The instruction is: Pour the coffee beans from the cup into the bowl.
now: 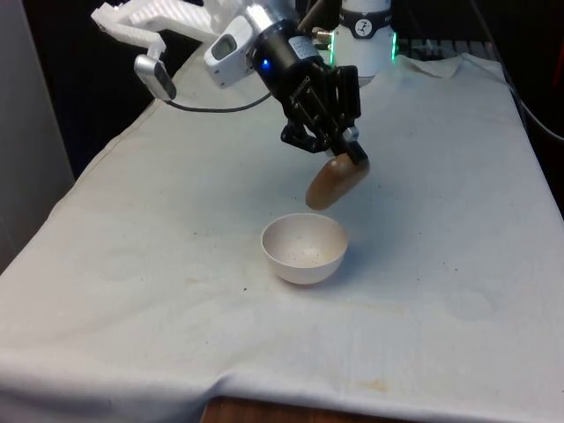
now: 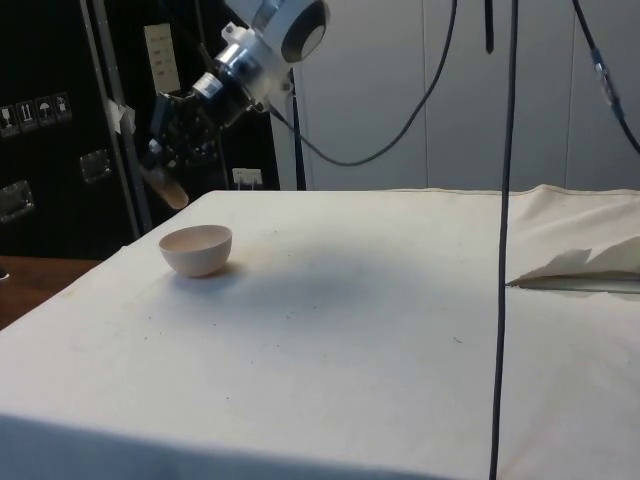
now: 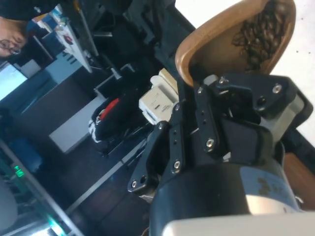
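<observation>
Most beans (image 3: 258, 34) sit in the tilted cup (image 1: 336, 183), jaws clamped on its rim above the bowl (image 1: 304, 248); pour barely begun.

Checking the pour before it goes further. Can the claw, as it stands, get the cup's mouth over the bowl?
Probably yes. The claw holds the tilted cup just above the bowl, beside its rim toward the front view's right. Nothing lies between them. Beans sit at the cup's lip.
</observation>
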Available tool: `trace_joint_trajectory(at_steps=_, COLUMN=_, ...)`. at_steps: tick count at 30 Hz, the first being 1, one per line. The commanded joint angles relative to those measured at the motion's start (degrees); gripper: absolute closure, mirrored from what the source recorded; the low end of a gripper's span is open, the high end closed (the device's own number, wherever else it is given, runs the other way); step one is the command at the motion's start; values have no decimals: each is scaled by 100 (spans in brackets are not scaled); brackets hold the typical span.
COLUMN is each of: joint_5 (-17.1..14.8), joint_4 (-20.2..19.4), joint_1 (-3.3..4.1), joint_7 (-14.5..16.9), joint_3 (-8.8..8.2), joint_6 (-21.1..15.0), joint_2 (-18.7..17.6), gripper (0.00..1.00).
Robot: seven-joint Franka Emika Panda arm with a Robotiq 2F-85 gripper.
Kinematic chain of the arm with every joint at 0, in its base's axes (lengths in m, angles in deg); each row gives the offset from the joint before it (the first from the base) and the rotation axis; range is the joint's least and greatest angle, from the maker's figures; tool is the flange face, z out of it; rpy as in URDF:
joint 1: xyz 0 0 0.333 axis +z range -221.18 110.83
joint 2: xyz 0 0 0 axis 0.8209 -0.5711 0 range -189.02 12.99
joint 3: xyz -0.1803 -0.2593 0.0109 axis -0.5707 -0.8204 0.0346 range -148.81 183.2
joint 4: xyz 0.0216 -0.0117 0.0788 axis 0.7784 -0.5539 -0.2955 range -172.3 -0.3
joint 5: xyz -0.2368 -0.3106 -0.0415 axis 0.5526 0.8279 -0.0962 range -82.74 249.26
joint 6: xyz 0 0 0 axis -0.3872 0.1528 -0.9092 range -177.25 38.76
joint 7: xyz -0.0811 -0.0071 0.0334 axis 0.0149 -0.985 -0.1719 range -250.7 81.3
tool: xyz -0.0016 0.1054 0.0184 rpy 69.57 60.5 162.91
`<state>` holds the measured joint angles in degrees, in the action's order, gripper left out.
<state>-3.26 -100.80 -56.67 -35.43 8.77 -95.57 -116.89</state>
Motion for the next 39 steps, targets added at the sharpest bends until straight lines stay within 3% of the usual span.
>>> trace_joint_trajectory(at_steps=1, joint_5=-92, joint_4=6, joint_1=-29, joint_7=-34, joint_3=0, joint_6=63, joint_2=-17, gripper=100)
trace_joint_trajectory(at_steps=5, joint_5=-183, joint_4=0, joint_1=0, joint_7=-6, joint_3=-52, joint_6=138, joint_2=-34, gripper=100)
trace_joint_trajectory(at_steps=17, joint_5=-596, joint_4=-17, joint_1=-29, joint_7=-143, joint_3=-126, joint_6=441, joint_2=-74, gripper=100)
trace_joint_trajectory(at_steps=23, joint_5=-722, joint_4=-46, joint_1=-6, joint_7=-172, joint_3=-189, joint_6=556, joint_2=-69, gripper=100)
trace_joint_trajectory(at_steps=32, joint_5=-1049, joint_4=-63, joint_1=-40, joint_7=-286, joint_3=-235, joint_6=802, joint_2=-120, gripper=100)
trace_joint_trajectory(at_steps=33, joint_5=-985, joint_4=-63, joint_1=-11, joint_7=-252, joint_3=-246, joint_6=768, joint_2=-109, gripper=100)
trace_joint_trajectory(at_steps=39, joint_5=-1266, joint_4=-34, joint_1=-52, joint_7=-304, joint_3=-327, joint_6=1043, joint_2=-206, gripper=100)
